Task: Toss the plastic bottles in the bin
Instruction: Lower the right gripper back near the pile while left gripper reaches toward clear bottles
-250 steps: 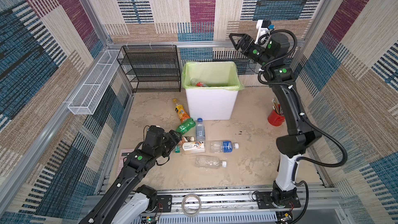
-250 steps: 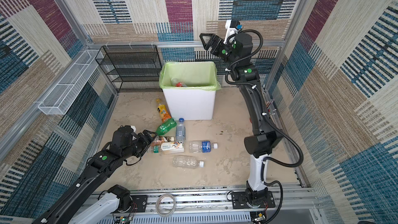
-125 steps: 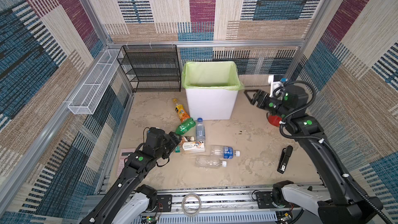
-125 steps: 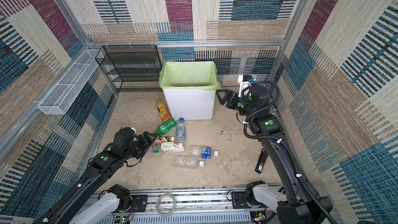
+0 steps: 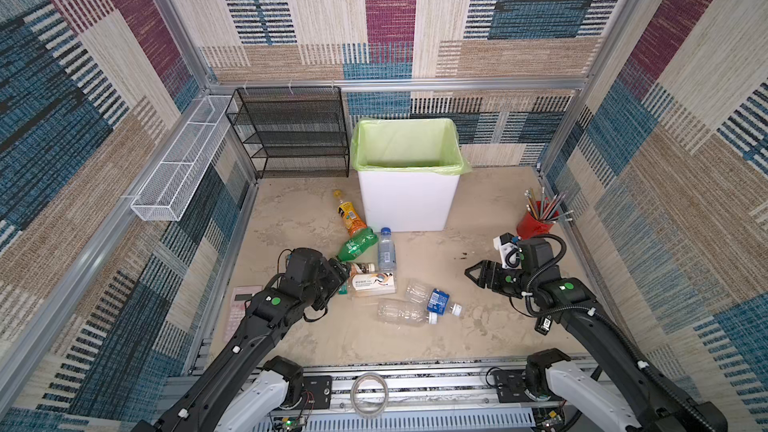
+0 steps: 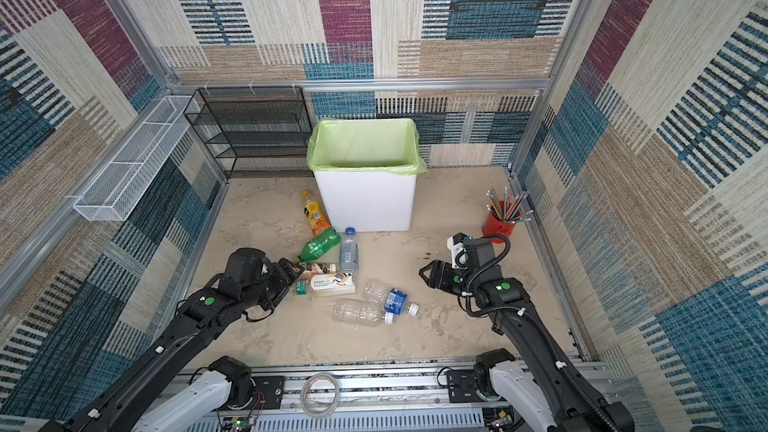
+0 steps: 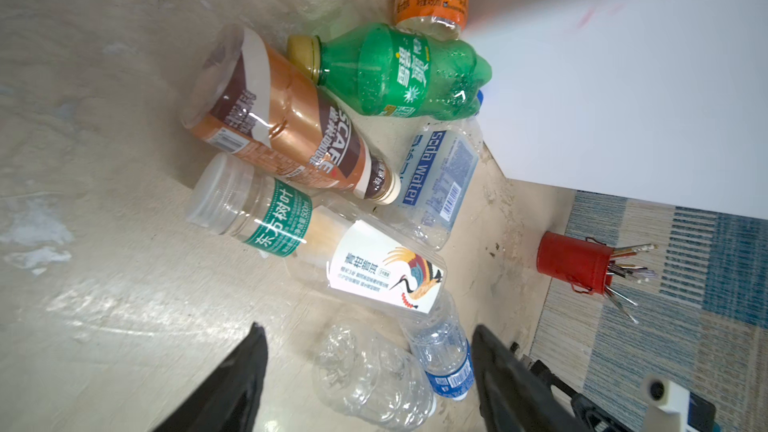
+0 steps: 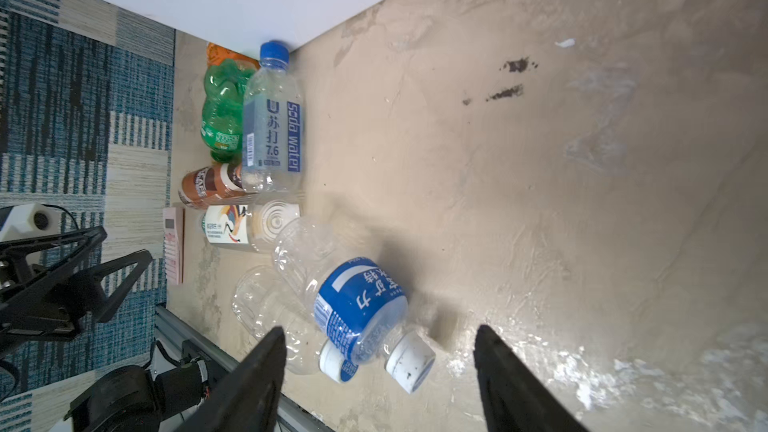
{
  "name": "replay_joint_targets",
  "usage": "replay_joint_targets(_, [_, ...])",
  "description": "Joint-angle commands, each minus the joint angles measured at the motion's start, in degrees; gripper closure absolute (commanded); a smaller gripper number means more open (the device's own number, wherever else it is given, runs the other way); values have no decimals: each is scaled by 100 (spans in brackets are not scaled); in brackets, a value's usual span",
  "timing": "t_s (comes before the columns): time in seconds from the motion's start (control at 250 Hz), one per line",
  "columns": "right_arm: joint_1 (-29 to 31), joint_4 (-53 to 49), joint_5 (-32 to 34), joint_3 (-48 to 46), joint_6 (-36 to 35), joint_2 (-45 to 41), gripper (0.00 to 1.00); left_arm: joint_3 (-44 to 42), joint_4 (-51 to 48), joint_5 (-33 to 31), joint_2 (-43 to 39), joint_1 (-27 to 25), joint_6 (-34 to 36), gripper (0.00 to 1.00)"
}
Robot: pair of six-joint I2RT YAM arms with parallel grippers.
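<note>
A cluster of small plastic bottles (image 5: 386,251) is lying on the beige desk (image 5: 478,326) in front of the white rectangular waste bin lined with a light-green bag (image 5: 405,201). The nearest bottles are touching the bin's front wall.

The right gripper (image 5: 478,274) is being held low in front of the bin, off to its right. Its jaws are apart and empty, and it is aimed at a clear bottle with a blue label and white cap (image 8: 361,309). The left gripper (image 5: 343,274), also parted and empty, is being held at a brown-labelled coffee bottle (image 7: 286,135), in front of the bin and toward its left.

The step in hand is judged to be a pick-up of the blue-labelled bottle.
- The bottle is best clamped across its labelled body rather than at the cap.
- Thin empty plastic is likely to roll or buckle, so a gentle squeeze is advised.
- An unlabelled clear bottle (image 5: 401,312) is touching it and could be knocked aside.
- Release is best delayed until the bottle is being held above the bag's rim.

Compared with a second earlier, the right gripper is no longer being held high over the bin's rim. It has been brought down in front of the bin, with its jaws narrowed. The left gripper has barely been moved. The blue-labelled bottle is now lying more slanted.
</note>
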Motion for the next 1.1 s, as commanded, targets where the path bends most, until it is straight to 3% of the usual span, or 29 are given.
replay_joint_targets(0.0, [6,276,-185,-108,-132,156,28,152,-620,-168,104,7,-228,23])
replay_joint_targets(0.316, [12,574,-213,-149,-59,435,27,254,-1121,63,298,-12,-1318,26])
replay_joint_targets(0.48, [12,640,-236,-156,-65,537,26,396,-1163,225,445,-108,-1411,27])
replay_joint_targets(0.648, [12,724,-250,-141,-77,641,26,527,-1158,117,684,-588,-1696,27])
replay_joint_targets(1.096, [12,886,-282,-55,-80,843,26,518,-703,-454,993,-2184,-3844,18])
